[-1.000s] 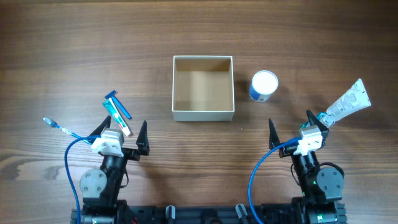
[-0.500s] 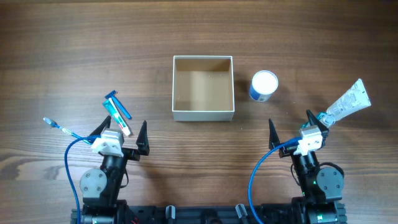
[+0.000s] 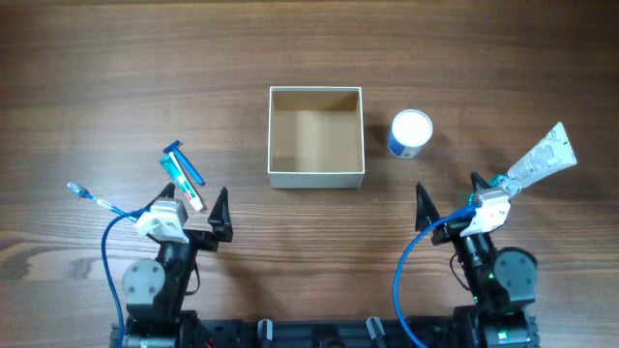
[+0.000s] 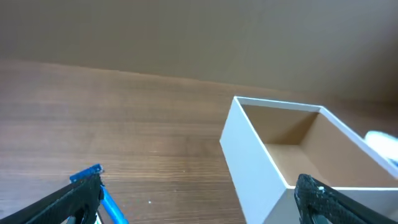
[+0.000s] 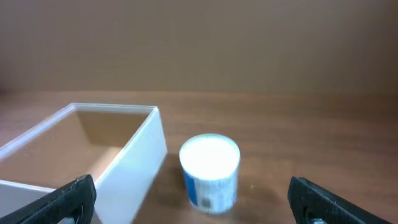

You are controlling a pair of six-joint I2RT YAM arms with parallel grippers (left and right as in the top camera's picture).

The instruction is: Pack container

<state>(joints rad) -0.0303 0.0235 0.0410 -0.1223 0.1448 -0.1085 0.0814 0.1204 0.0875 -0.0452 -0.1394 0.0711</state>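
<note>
Left pincer (image 3: 191,198) low, splayed, apparently empty

A: What's loose on the table (image 3: 116,77)?
B: Round jar (image 3: 410,132), white lid, blue body, upright, right of centre. Pale squeeze tube (image 3: 544,158) lying flat at far right, cap end pointing to the near side.
A: Left side?
B: Blue razor-like stick (image 3: 189,166) and a slim teal-white item (image 3: 183,182), lying side by side and touching. Can't tell exactly what they are.
</note>
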